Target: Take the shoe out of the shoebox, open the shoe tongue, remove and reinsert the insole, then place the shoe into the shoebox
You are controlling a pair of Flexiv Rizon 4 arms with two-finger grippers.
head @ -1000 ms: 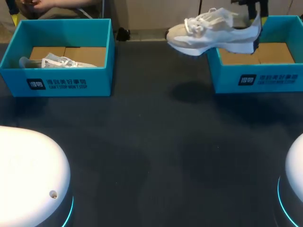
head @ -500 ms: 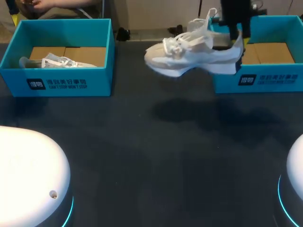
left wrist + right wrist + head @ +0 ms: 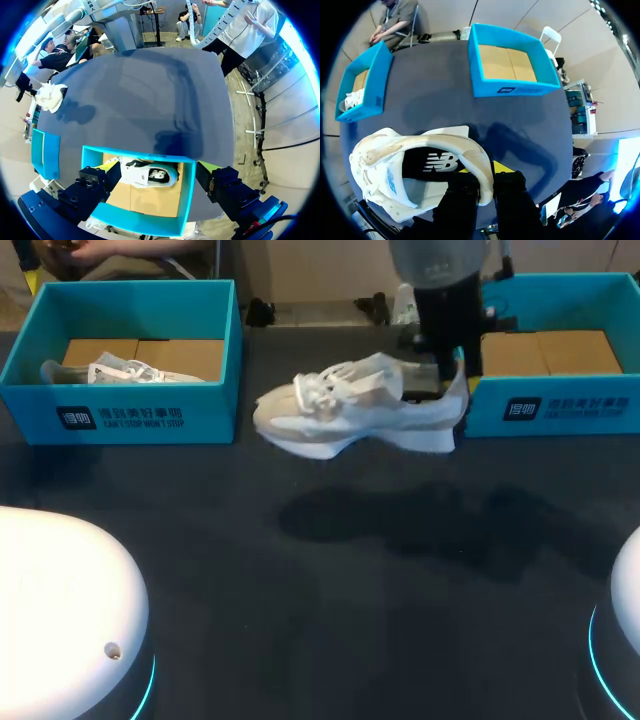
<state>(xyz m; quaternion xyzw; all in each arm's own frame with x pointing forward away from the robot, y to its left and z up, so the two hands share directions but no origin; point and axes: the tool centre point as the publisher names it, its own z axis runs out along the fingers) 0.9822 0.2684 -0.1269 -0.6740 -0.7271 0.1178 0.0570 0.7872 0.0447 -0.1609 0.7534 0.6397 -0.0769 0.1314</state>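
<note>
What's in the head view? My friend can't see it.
The right arm's fingers hold a white shoe by its heel above the dark table, between two blue boxes. The left box has another shoe inside; the right box has none.

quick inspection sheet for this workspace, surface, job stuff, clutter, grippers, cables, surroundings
surface: dark table, shoe's shadow on it
job's things: white shoe held in the air over the table; right shoebox shows only its cardboard floor; left shoebox holds a second shoe
clutter: nothing seen
grippers: right gripper shut on the white shoe's heel; left gripper open above the left shoebox
cables: black cable on the left gripper
surroundings: people around the table
</note>
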